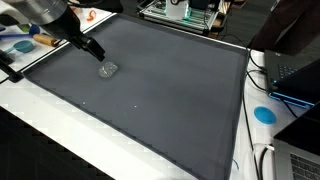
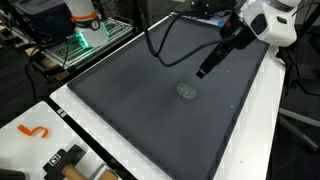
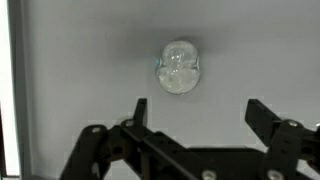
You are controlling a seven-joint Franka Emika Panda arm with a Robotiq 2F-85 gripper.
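One clear glass lump (image 3: 179, 67) on grey mat (image 1: 170, 110), spread hand (image 3: 196, 108) near it

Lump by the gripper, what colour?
Clear, whitish-translucent lump on the grey mat; wrist view shows it best.

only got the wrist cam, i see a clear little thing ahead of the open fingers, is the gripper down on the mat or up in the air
observer: up in the air. in an exterior view the gripper hangs above the dark mat, apart from the clear object.
operator: is that thing near a mat edge
observer: no. in an exterior view it lies well inside the mat, with no edge close.
operator: anything else around
observer: in an exterior view a blue disc lies off the mat on the white table, on the side away from the gripper.
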